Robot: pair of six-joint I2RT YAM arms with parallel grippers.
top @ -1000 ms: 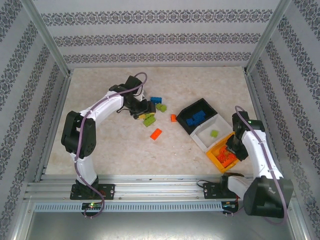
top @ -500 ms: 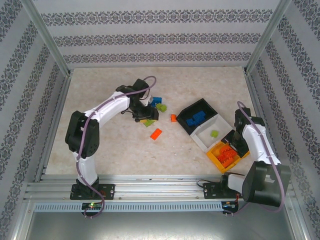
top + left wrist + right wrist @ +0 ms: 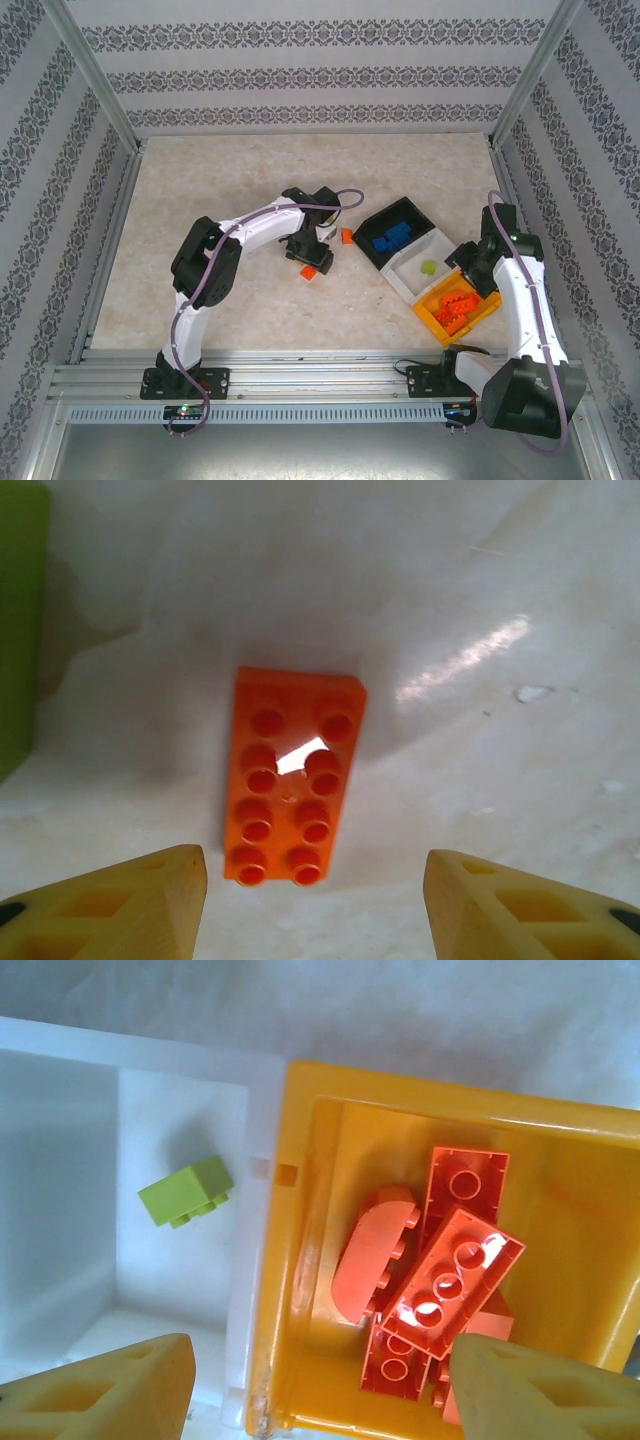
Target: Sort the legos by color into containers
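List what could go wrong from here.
1. The left jaws straddle only the near end of the orange brick. Closing there may make it pivot or slip out.
2. A green brick lies close beside it, and the descent could knock it.
3. Bricks are piled crookedly in the orange bin. The next one dropped may bounce off the tilted top brick into the white bin.

Beige marbled tabletop point(image 3: 180, 180) inside floral-patterned walls point(image 3: 320, 75).
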